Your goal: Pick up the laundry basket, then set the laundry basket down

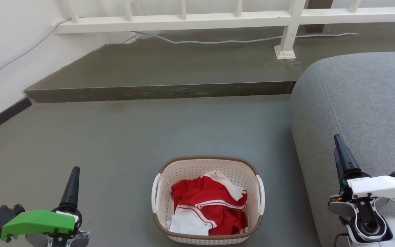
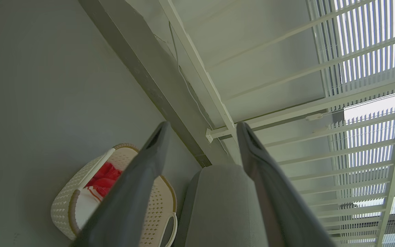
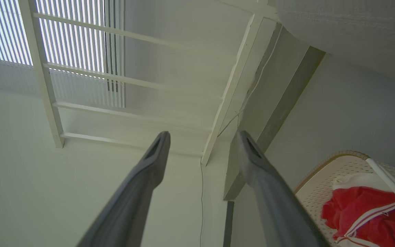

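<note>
The laundry basket (image 1: pixel 207 158) looks light, stiff (soft clothes (image 1: pixel 207 202) inside), best gripped by its handles (image 1: pixel 155 192); left tool (image 2: pixel 202 128) and right tool (image 3: pixel 202 137) gape empty.

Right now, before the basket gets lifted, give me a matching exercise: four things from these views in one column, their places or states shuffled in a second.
A. laundry basket
B. sofa
C. left gripper
D. railing

1. stands on the raised step
2. open, at the head view's lower left
3. on the floor, red and white clothes inside
4. grey, right of the basket in the head view

Pairs: A-3, B-4, C-2, D-1.
</note>
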Robot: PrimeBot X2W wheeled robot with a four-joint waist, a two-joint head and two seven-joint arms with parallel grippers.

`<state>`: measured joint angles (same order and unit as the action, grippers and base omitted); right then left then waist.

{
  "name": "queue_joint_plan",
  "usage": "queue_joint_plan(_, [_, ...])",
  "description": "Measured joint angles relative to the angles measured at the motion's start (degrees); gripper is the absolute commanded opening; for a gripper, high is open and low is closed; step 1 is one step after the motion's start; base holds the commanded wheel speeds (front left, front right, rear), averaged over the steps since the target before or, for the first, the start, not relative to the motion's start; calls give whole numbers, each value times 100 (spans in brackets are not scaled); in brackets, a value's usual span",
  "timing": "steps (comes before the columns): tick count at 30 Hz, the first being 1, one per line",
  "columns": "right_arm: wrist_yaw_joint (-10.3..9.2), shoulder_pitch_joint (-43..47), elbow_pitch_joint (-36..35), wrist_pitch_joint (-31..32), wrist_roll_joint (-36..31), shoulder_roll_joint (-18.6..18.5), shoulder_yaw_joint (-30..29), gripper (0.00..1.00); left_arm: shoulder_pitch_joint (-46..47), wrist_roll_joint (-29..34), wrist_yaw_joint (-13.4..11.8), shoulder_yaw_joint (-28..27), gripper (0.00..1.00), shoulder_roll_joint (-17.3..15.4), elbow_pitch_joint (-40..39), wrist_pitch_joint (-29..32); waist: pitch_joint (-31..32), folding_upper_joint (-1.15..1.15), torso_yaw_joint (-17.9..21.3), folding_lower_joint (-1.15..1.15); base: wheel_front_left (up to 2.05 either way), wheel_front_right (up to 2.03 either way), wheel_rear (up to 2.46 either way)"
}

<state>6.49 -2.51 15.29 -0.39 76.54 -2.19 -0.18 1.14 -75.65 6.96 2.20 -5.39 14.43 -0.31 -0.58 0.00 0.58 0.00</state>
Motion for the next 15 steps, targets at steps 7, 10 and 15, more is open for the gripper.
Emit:
queue_joint_plan(7, [-27, -63, -101, -116, -790, -73, 122, 100, 5, 644, 1, 152, 100, -141, -2, -134, -5, 0, 23, 0, 0, 0, 0])
queue_joint_plan(10, [-62, -63, -121, -177, -1072, -73, 201, 100, 11, 915, 0, 178, 100, -158, -11, -183, -7, 0, 31, 0, 0, 0, 0])
queue_joint_plan(15, [-158, -63, -165, -290, -1492, -68, 326, 100, 43, 1315, 0, 177, 100, -165, -65, -286, -14, 0, 40, 0, 0, 0, 0])
